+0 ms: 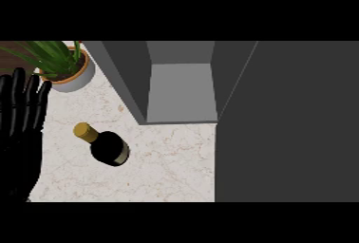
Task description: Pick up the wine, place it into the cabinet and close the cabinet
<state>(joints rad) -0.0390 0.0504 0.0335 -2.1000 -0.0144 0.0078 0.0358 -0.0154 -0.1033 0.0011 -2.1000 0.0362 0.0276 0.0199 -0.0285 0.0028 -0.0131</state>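
Observation:
A dark wine bottle with a gold cap stands on the marble counter, left of centre. Behind it a grey cabinet stands with its inside showing; its open door fills the right side of the head view. My left hand rests open at the left edge, fingers up, apart from the bottle. My right hand does not show.
A potted green plant in a grey pot stands at the back left, beside the cabinet's left wall. The open door covers the counter's right part.

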